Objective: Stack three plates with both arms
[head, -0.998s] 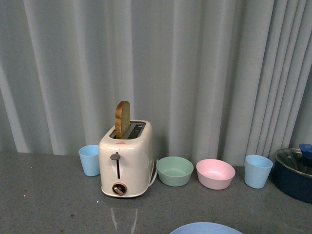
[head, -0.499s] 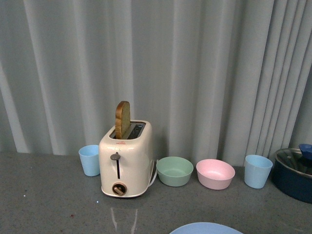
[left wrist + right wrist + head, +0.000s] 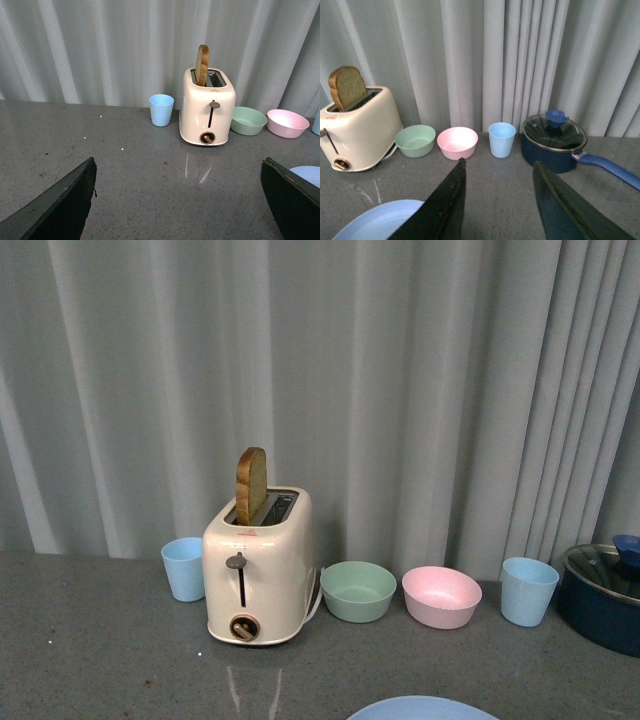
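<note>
Front view: blue plate (image 3: pixel 422 708) at the near tabletop (image 3: pixel 100 650) edge, before the toaster (image 3: pixel 258 568).
Left tool (image 3: pixel 177 200): fingers wide apart, empty.
Right tool (image 3: pixel 497 200): fingers apart, empty, beside the plate.

Grey speckled table (image 3: pixel 100 640) carries toaster (image 3: pixel 258 570), two blue cups (image 3: pixel 184 568), green bowl (image 3: pixel 358 591), pink bowl (image 3: pixel 441 597), pot (image 3: pixel 603 595), light blue plate (image 3: pixel 422 708)

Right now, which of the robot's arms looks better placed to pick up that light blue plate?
Probably the right. In the right wrist view the light blue plate lies just beside the open right hand. In the left wrist view only its edge shows, past the far finger of the open left hand.
</note>
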`<state>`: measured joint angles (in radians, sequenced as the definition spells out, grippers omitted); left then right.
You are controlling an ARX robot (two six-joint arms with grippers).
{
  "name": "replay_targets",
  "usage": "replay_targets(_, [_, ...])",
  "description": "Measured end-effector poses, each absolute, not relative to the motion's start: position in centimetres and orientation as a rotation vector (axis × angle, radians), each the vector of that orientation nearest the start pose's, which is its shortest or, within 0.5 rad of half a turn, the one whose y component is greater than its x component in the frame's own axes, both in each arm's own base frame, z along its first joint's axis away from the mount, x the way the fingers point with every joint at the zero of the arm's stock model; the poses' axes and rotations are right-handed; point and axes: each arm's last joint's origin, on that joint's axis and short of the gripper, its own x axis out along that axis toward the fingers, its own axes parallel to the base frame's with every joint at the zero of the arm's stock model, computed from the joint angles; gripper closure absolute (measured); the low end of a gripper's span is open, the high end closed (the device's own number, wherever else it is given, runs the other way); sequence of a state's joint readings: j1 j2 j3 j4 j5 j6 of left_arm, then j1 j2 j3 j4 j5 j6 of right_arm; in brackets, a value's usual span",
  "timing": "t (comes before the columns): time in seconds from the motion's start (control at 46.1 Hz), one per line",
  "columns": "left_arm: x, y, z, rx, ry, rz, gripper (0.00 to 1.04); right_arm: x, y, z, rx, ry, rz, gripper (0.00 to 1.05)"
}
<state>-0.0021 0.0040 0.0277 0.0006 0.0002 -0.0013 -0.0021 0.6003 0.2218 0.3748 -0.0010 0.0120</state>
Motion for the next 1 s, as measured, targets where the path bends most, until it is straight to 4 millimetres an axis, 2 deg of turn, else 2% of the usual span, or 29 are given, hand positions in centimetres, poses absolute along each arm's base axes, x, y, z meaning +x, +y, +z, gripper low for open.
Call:
replay_targets(0.065, [9.6, 0.0, 17.3, -0.001, -0.024, -0.002, 0.07, 14.4, 0.0, 20.6, 0.007, 0.018, -0.001, 0.78])
replay_targets(0.239, [9.6, 0.0, 17.3, -0.001, -0.024, -0.002, 0.07, 13.6, 0.0, 19.8, 0.001, 0.0, -0.001, 1.02])
replay_targets(0.998, [9.6, 0.0, 17.3, -0.001, -0.024, -0.002, 0.07, 11.2, 0.0, 16.8, 0.001, -0.007, -0.001, 1.02])
